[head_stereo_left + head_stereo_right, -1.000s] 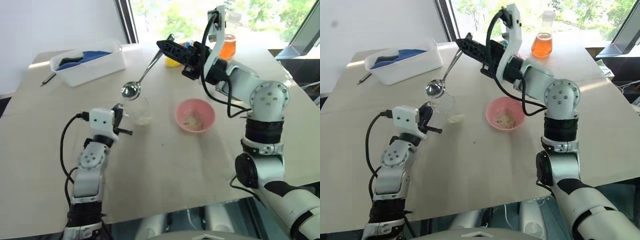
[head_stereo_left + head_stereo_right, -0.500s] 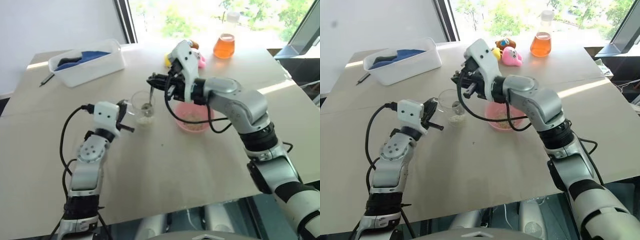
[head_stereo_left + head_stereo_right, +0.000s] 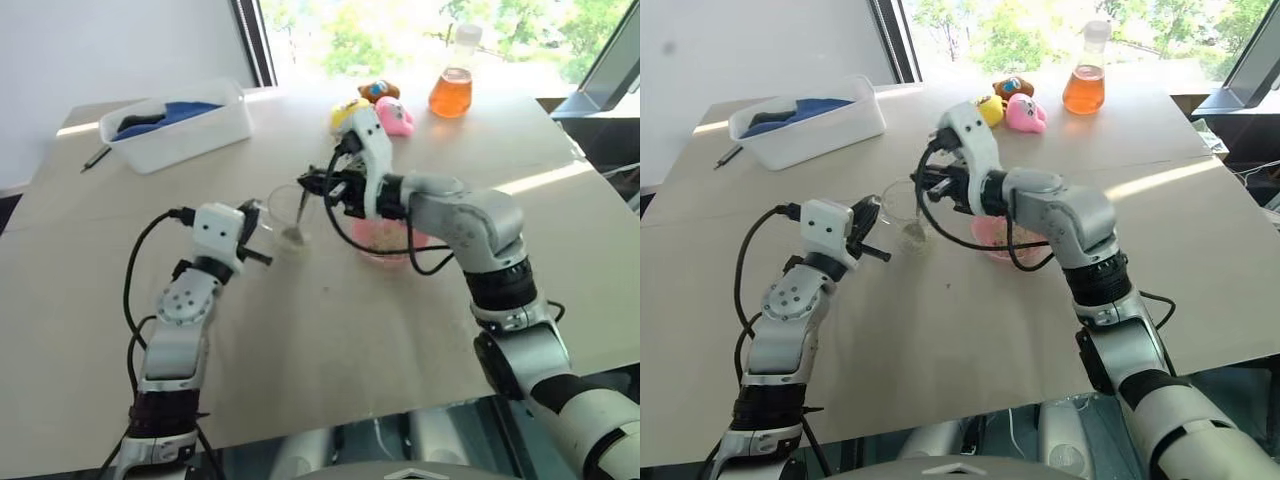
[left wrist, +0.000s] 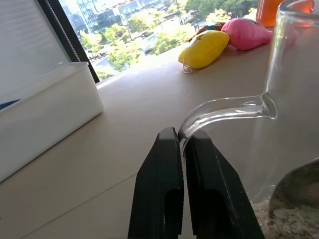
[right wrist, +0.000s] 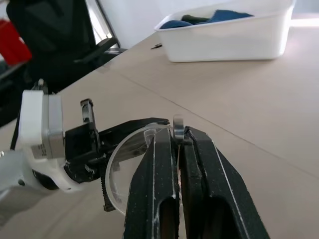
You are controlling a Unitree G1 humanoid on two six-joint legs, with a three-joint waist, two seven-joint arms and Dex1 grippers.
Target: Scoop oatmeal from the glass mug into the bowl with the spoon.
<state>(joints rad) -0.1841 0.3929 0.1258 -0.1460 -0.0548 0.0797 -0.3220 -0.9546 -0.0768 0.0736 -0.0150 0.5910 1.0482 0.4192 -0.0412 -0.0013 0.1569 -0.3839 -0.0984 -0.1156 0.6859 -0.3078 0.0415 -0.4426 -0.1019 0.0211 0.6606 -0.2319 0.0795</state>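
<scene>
The glass mug [image 3: 284, 212] stands on the table left of the pink bowl [image 3: 388, 240], with pale oatmeal [image 4: 281, 222] in its bottom. My left gripper [image 4: 180, 137] is shut on the mug's clear handle [image 4: 224, 110]. My right gripper [image 5: 179, 135] is shut on the upper end of the spoon [image 3: 300, 208]. The spoon stands steeply in the mug, its oval end [image 4: 297, 190] down on the flakes. My right forearm crosses over the bowl and hides much of it.
A white tub [image 3: 180, 128] with blue cloth sits at the back left, a dark pen [image 3: 97, 157] beside it. Yellow and pink toys [image 3: 380, 112] and a flask of orange liquid [image 3: 451, 90] stand at the back. The near table is bare.
My right gripper came down from high above the table and lowered the spoon into the mug. My left gripper stayed on the mug's handle.
</scene>
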